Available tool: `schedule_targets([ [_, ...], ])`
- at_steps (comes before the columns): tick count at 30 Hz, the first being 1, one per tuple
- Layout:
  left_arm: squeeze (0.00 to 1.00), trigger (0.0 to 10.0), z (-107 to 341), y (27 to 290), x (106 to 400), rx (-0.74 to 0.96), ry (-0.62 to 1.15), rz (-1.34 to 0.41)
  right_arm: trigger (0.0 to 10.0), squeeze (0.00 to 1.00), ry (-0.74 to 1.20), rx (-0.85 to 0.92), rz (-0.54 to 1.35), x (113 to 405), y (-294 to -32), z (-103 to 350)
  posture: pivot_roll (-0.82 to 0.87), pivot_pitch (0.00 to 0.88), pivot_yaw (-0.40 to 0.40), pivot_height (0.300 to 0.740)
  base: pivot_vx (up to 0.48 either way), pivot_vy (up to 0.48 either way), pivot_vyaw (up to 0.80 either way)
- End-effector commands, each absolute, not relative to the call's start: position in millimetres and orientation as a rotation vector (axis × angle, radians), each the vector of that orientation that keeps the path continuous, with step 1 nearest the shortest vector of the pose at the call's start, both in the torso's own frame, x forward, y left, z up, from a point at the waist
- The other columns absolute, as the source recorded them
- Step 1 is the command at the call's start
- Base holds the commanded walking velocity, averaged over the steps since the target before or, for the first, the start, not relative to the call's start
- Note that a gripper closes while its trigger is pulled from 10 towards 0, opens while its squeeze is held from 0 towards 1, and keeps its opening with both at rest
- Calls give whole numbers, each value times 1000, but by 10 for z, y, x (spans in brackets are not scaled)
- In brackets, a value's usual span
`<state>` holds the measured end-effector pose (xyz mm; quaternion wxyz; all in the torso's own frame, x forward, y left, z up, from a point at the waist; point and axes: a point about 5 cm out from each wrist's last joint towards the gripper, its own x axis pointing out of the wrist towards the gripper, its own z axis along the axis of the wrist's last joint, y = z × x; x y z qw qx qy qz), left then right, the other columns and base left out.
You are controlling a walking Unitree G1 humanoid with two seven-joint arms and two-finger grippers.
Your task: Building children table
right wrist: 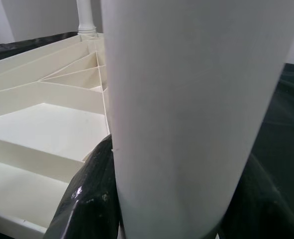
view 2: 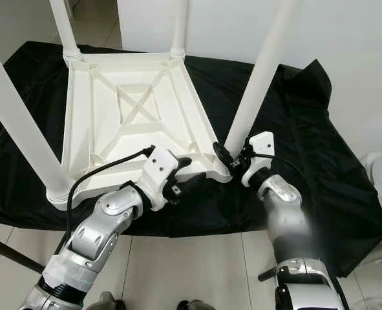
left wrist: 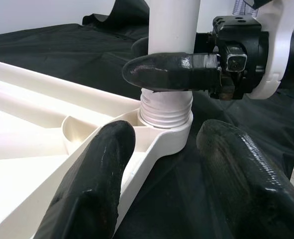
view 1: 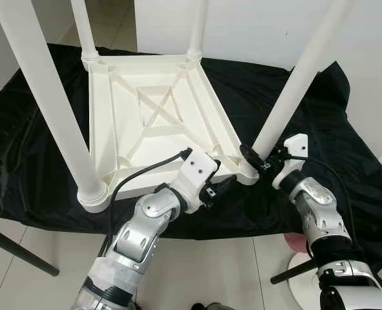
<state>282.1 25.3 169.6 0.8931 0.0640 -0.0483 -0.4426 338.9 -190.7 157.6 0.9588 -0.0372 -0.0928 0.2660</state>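
At the near right corner socket (left wrist: 166, 137), the right gripper (view 1: 258, 158) fingers clench the fourth leg (view 1: 294, 84); the left gripper (view 1: 222, 188), fingers released, flanks the tabletop (view 1: 145, 110). Next, probably turn the leg until its thread seats.

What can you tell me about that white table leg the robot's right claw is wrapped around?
The table leg is a smooth white tube, plastic by the look, rising at a slant from the near right corner socket of the upturned table top. Its lower end has screw threads, some showing above the socket, so it looks not fully screwed in. The right gripper clasps it just above the threads, a black finger on each side. The left gripper is open beside that corner.
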Motion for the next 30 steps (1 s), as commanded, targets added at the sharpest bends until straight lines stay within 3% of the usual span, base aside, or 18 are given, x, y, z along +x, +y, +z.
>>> schedule_targets([
  [1, 0, 10000, 1687, 211, 2817, 140, -102, -906, 0, 0, -183, -64, 542, 3349, -1922, 1515, -10, 76, -88, 740, 0, 0, 0],
  [4, 0, 10000, 1685, 214, 2810, 144, -102, -910, 0, 0, -184, -58, 539, 3336, -1921, 1504, -10, 77, -86, 740, 0, 0, 0],
  [5, 0, 10000, 1686, 221, 2810, 144, -101, -912, 3804, 0, -179, -42, 537, 3326, -1915, 1494, -12, 82, -82, 740, 0, 0, 0],
  [6, 0, 10000, 1678, 229, 2817, 147, -97, -911, 10000, 0, -184, -27, 537, 3319, -1898, 1490, -17, 88, -75, 740, 0, 0, 0],
  [21, 0, 10000, 1636, 265, 2831, 155, -74, -918, 10000, 0, -143, 5, 384, 3305, -1756, 1471, -52, 113, -51, 740, 0, 0, 0],
  [25, 0, 10000, 1617, 273, 2875, 141, -66, -896, 10000, 0, -122, 58, 166, 3217, -1681, 1453, -69, 125, -60, 740, 0, 0, 0],
  [30, 0, 10000, 1607, 280, 2884, 127, -62, -877, 10000, 0, -125, 100, 70, 3133, -1596, 1450, -69, 124, -65, 740, 0, 0, 0],
])
